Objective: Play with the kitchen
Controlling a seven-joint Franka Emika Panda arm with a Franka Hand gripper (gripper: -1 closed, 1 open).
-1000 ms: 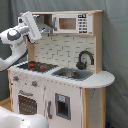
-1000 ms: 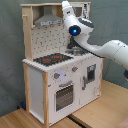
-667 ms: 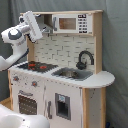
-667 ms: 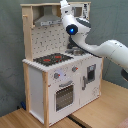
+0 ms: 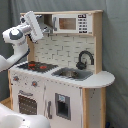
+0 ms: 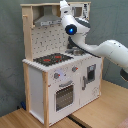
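The kitchen (image 5: 65, 95) (image 6: 50, 90) is a tall toy unit of white panels and light wood, seen in both exterior views. It has a black stovetop (image 5: 37, 65) (image 6: 52, 59) with red rings, a grey sink (image 5: 70, 74), a black faucet (image 5: 85, 59), an oven door (image 5: 27, 104) (image 6: 64, 95) and a grey hood (image 6: 47, 20). My gripper (image 5: 46, 29) (image 6: 63, 6) is raised high above the stovetop, right beside the hood, under the top shelf. It carries nothing that I can see.
A toy microwave (image 5: 70, 23) sits in the upper shelf beside the hood. The kitchen stands on a wooden surface (image 6: 100, 110) before a grey curtain (image 5: 115, 45). A white rounded robot part (image 5: 20, 122) fills the first exterior view's bottom left.
The gripper has edged slightly closer to the hood. The kitchen itself looks unchanged.
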